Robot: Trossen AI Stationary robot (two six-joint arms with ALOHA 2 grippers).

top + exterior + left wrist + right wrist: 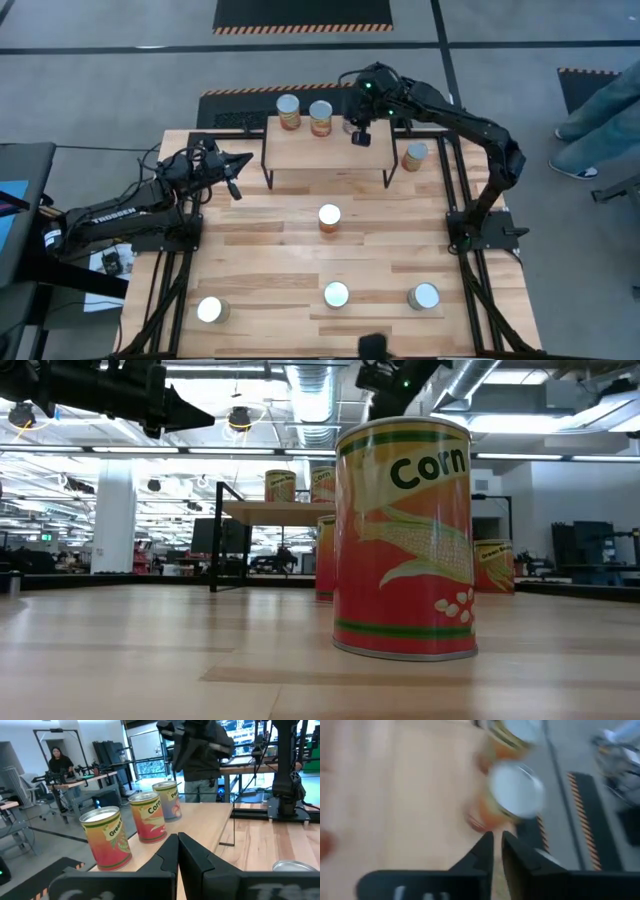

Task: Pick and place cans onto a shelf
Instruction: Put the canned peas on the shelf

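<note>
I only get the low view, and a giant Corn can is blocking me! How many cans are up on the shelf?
Observer: Three cans stand in a row on the shelf. The left wrist view shows all of them.
Operator: Where is the right gripper?
Observer: The right gripper hangs above the shelf's right end, by the rightmost can there.
Operator: How many cans are not on the shelf?
Observer: Five are on the table: one beside the shelf's right legs, one mid-table and three along the near edge.
Operator: And the other arm?
Observer: The left gripper waits, shut, just off the shelf's left end.
</note>
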